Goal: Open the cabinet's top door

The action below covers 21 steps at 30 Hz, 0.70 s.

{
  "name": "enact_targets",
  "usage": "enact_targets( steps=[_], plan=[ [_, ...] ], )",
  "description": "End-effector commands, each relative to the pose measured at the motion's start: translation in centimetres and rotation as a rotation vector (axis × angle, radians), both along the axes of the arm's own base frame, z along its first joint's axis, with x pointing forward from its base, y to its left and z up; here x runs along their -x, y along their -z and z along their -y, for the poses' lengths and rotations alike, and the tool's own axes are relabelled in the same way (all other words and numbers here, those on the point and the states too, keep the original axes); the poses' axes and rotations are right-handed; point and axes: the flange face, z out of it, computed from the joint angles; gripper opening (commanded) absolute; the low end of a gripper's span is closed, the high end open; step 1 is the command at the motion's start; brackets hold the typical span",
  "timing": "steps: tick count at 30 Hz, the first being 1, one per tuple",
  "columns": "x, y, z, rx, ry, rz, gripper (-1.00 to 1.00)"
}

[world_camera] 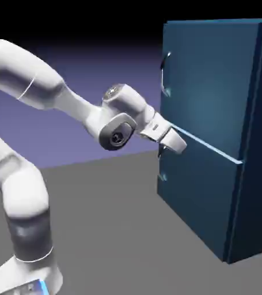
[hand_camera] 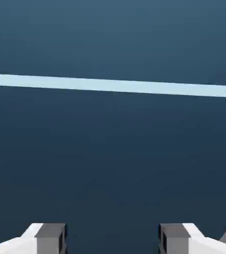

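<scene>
I see the gripper (hand_camera: 113, 240) with its 2 fingers (hand_camera: 50, 237) spread wide, holding nothing, just in front of the cabinet (world_camera: 213, 173) near the pale seam (hand_camera: 113, 85). The top door (world_camera: 208, 75) is shut, its handle (world_camera: 165, 74) well above the hand.

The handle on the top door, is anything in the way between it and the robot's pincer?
Nothing visible blocks it. The open pincer sits low by the pale seam, and the handle on the top door is higher up, with only open space between them.
</scene>
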Motion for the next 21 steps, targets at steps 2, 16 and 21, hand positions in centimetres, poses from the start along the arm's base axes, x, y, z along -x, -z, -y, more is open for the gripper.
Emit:
enact_targets(
  steps=[2,16,21],
  plan=[
    [-0.1,-2.3,-0.1,-0.107,0.094,0.058,0.0],
    [1.8,-14.9,-4.6,-0.938,0.555,0.408,0.0],
    [2.6,-17.4,-7.6,-1.259,0.644,0.479,0.0]
  ],
)
